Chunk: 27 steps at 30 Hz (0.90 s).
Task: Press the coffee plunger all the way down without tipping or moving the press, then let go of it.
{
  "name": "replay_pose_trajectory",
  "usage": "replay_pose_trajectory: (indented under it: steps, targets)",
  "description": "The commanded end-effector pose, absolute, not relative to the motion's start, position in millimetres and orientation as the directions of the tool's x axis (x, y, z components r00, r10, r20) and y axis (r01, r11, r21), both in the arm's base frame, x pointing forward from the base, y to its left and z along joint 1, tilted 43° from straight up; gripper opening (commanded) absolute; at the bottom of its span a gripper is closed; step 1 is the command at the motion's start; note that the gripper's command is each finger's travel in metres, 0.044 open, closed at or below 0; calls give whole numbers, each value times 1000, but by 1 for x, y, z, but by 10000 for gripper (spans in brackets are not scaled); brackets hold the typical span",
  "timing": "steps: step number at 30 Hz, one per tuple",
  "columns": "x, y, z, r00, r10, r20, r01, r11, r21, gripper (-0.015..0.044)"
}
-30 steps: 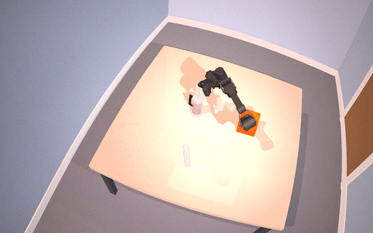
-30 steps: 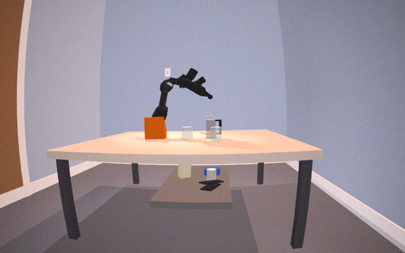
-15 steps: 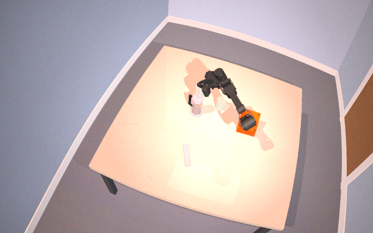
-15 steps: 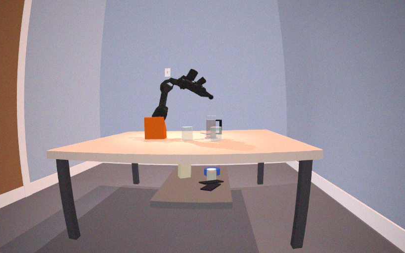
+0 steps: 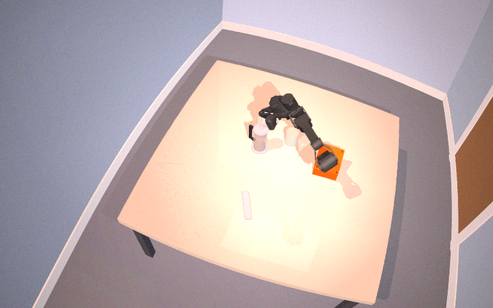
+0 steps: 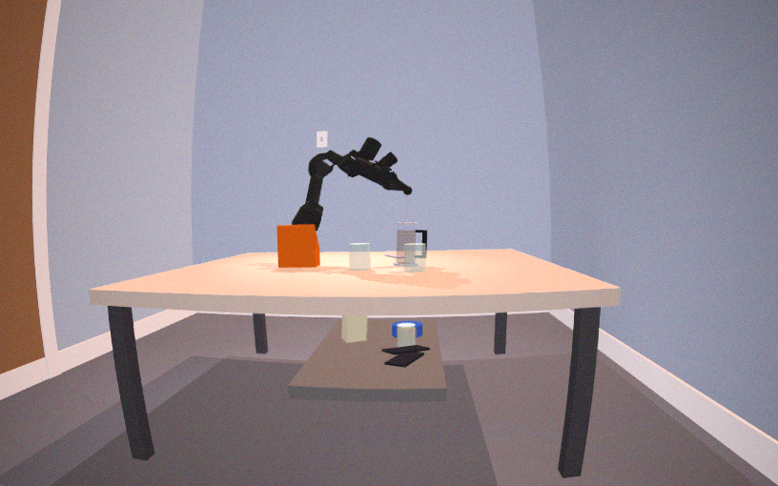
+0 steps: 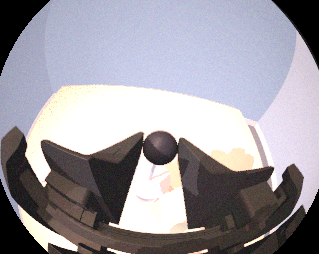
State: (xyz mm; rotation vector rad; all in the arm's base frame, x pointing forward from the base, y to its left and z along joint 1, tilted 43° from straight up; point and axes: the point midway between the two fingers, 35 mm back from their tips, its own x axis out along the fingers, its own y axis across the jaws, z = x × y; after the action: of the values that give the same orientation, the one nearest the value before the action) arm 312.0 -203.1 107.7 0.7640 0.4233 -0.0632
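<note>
Black round plunger knob (image 6: 407, 191) (image 7: 160, 148) pinched btwn your part-open jaws, rod still high: press stage, so push straight down, press (image 5: 260, 139) (image 6: 405, 242) upright.

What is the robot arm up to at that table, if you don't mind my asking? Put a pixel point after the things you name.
The arm's gripper (image 5: 262, 116) (image 6: 407, 191) (image 7: 160, 139) is shut on the round black plunger knob (image 7: 160, 148) of a coffee press (image 5: 260, 139) (image 6: 405, 244). The knob is well above the lid, with a thin rod between them, so the plunger is not pressed down. The press stands upright on the table (image 5: 187, 172) (image 6: 356, 299), and a pale cup (image 5: 291, 136) (image 6: 359, 256) stands near it.
</note>
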Motion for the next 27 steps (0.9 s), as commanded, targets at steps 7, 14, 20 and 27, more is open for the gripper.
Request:
replay_pose_trajectory:
  steps: [7, 14, 20, 27]
  targets:
    - [314, -181, 78, 895, 129, -427, 220, 705, 674, 124]
    - [317, -173, 69, 896, 129, -426, 220, 705, 675, 124]
    - [319, -166, 62, 896, 128, -425, 219, 704, 675, 124]
    - [323, -159, 55, 897, 128, -423, 218, 703, 677, 124]
